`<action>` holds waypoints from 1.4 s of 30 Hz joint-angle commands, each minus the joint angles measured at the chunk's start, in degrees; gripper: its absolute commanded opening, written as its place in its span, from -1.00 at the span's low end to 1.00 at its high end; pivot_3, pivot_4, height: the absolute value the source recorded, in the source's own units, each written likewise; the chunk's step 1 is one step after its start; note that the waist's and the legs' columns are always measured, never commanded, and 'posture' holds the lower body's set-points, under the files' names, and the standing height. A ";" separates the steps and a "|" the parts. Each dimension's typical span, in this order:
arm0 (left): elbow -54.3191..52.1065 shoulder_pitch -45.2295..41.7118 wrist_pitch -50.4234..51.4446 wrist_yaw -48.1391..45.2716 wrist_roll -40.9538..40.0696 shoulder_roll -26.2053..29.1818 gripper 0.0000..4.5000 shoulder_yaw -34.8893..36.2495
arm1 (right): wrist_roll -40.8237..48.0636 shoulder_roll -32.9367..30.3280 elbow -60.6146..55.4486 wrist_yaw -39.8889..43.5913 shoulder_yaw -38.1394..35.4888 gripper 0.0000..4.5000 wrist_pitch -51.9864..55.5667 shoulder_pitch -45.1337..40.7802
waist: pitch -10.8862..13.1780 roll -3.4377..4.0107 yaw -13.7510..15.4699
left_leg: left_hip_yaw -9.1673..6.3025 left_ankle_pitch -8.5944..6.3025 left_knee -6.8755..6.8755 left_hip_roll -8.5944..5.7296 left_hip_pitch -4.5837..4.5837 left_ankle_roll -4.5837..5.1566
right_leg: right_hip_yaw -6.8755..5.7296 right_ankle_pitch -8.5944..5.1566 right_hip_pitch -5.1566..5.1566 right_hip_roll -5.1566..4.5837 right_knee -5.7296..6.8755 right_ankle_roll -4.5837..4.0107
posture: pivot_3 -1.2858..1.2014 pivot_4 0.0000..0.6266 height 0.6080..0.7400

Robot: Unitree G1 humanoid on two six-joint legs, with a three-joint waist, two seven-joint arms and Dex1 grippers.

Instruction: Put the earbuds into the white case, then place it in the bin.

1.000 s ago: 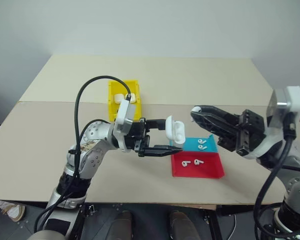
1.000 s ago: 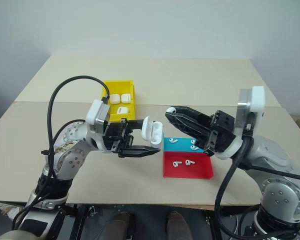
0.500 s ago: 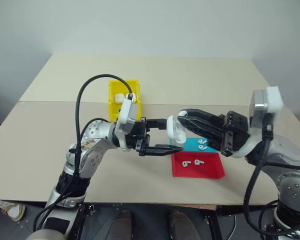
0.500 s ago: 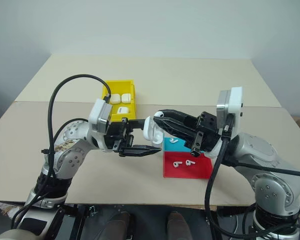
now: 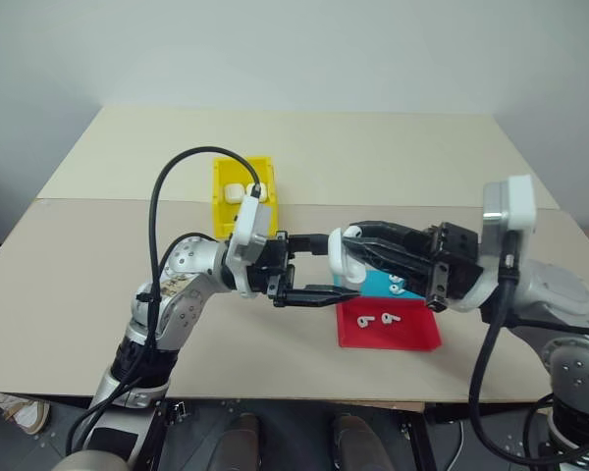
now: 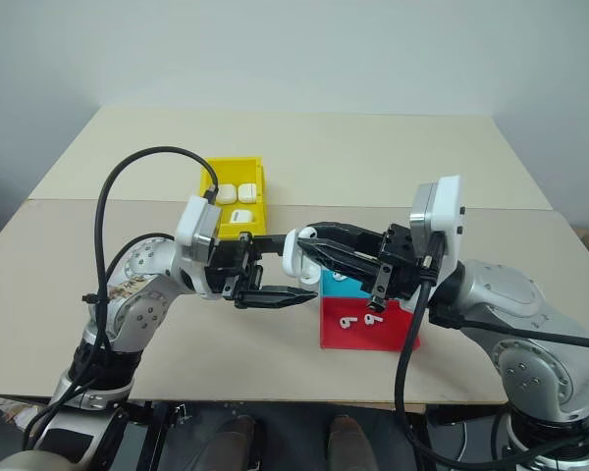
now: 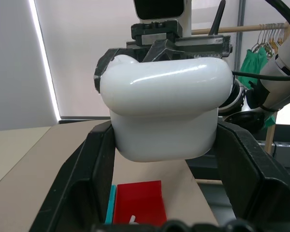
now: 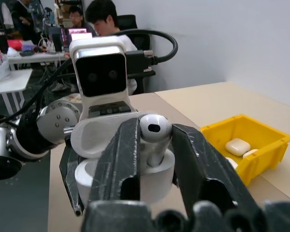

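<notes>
1. Spanning the whole scene beneath both grippers is the beige table [image 5: 373, 157], which carries everything else.
2. Reaching in from the left, the left gripper [image 5: 336, 265] points toward the right gripper and pinches the white case [image 5: 342, 257] between its two black fingers [image 7: 82, 179]; the case hangs above the table with its lid flipped open.
3. Reaching in from the right, the right gripper [image 6: 309, 238] points toward the left one, its fingertips right at the open case. Between its fingers [image 8: 123, 159] stands an earbud [image 8: 155, 133], stem down into the case's cavity. The fingers flank the earbud closely, but I cannot tell whether they still press it.
4. Beyond the left gripper's wrist, farther out on the table, sits the yellow bin [image 6: 212, 172], with three closed white cases [image 6: 236, 195] lying inside it.
5. Below the meeting grippers and slightly toward the right arm lies the flat red tray [image 5: 412, 334], flat on the table.
6. Touching the red tray's far edge, directly under the right gripper, lies the blue tray [image 5: 375, 285], largely hidden by that gripper.
7. Two loose earbuds [image 5: 373, 319] rest on the red tray, side by side, apart from each other.
8. More earbuds show on the blue tray, just under the right gripper's body.
</notes>
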 commanded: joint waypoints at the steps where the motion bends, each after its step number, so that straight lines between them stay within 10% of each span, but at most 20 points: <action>1: -2.31 -0.82 -1.66 0.17 -0.95 -0.84 0.23 1.33 | 0.27 -1.47 -0.81 2.01 0.20 0.16 -0.77 0.60 | 0.00 0.00 0.00 | 0.00 0.00 0.00 0.00 0.00 0.00 | 0.00 0.00 0.00 0.00 0.00 0.00 | 0.03 -0.52 1.00; 6: -2.07 -0.82 -1.86 0.21 -0.72 -1.02 0.23 1.40 | -0.62 -3.45 0.02 2.47 0.44 0.90 -1.16 -0.07 | 0.00 0.00 0.00 | -0.01 0.00 0.00 0.01 0.00 0.00 | 0.00 0.00 0.00 0.01 0.00 0.00 | 0.03 -0.52 1.00; 15: -2.44 -0.29 -1.89 0.47 -0.61 -0.59 0.23 1.73 | -5.90 -10.36 9.61 5.23 -3.76 0.90 -2.47 -4.18 | 0.01 0.00 0.13 | 0.03 0.00 0.01 -0.01 -0.01 0.00 | 0.00 0.00 0.01 -0.01 -0.01 0.00 | 0.03 -0.52 1.00; 22: -2.92 0.49 -2.21 1.06 -0.44 -0.79 0.23 2.15 | -42.91 -22.48 27.02 14.70 25.12 0.90 -11.37 -18.04 | 0.01 0.03 -0.72 | 0.44 0.00 -0.04 0.04 0.09 0.00 | 0.12 -0.01 -0.06 0.02 0.01 -0.04 | 0.03 -0.52 1.00; 29: -4.35 2.00 -2.29 2.34 -0.35 -0.51 0.23 2.58 | -60.56 -17.07 49.85 29.32 39.71 0.39 -31.00 -32.57 | 0.04 0.06 -0.77 | 0.61 0.00 -0.04 0.02 -0.17 0.00 | 0.16 -0.04 -0.33 0.00 0.03 -0.03 | 0.03 -0.52 1.00; 42: -8.91 6.41 -1.85 6.66 -0.67 1.51 0.23 4.18 | -66.66 -5.09 79.92 53.55 44.69 0.39 -60.75 -47.41 | 0.06 0.08 -0.11 | 0.34 0.00 0.08 0.01 -0.57 0.00 | 0.26 0.04 -0.86 -0.09 0.23 -0.03 | 0.03 -0.52 1.00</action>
